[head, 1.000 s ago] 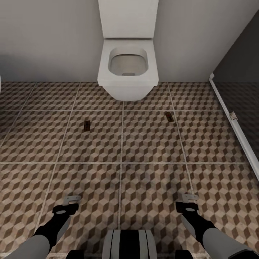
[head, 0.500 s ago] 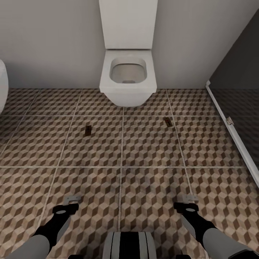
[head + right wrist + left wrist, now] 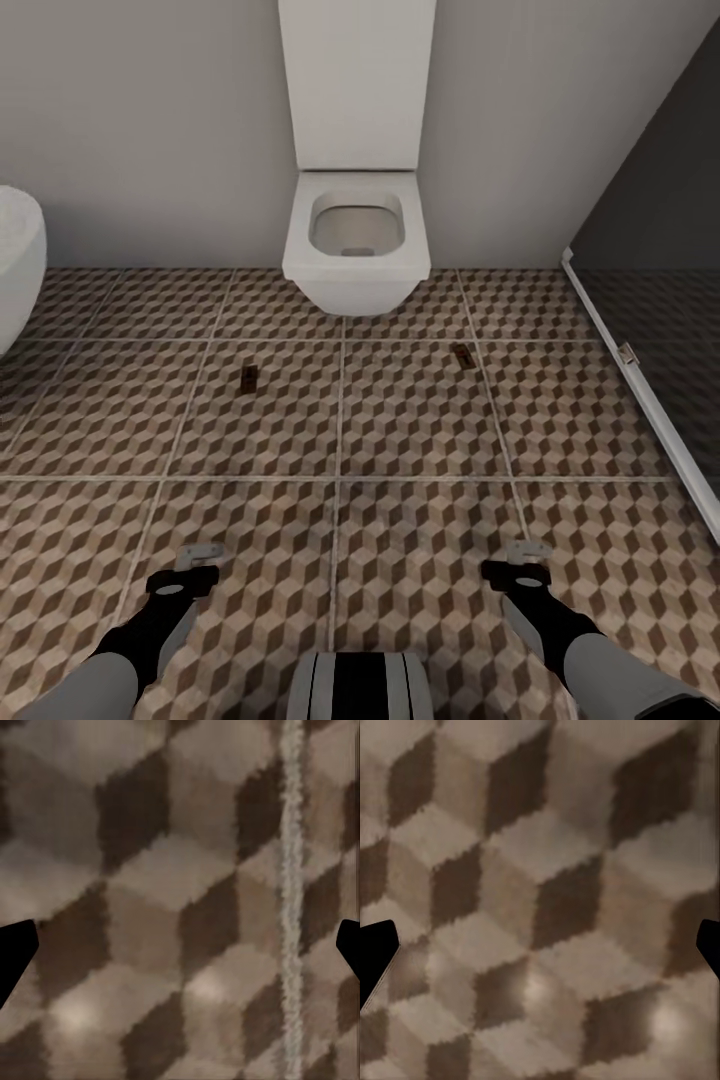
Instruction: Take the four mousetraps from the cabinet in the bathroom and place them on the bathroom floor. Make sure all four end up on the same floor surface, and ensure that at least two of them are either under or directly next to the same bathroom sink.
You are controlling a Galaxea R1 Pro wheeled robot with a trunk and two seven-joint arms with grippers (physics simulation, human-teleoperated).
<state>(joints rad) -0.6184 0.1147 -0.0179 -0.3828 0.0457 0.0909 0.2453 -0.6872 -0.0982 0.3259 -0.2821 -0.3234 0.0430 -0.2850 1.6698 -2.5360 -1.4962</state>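
**Brown wood on brown tile: two traps lie loose below the toilet**

Brown and flat, two mousetraps rest on the cube-patterned floor at mid-frame: the left trap below and left of the toilet, the right trap below and right of it, well apart. A white sink edges in at far left, and a dark shower closes the right.

Each trap looks light, stiff and thin. It likely slides on smooth tile, and its wire parts may snag. Pinching across the board's long edges seems safest.

The left tool and right tool hang low in the frame. Both are spread wide and hold nothing; the wrist views show bare tile between their tips.
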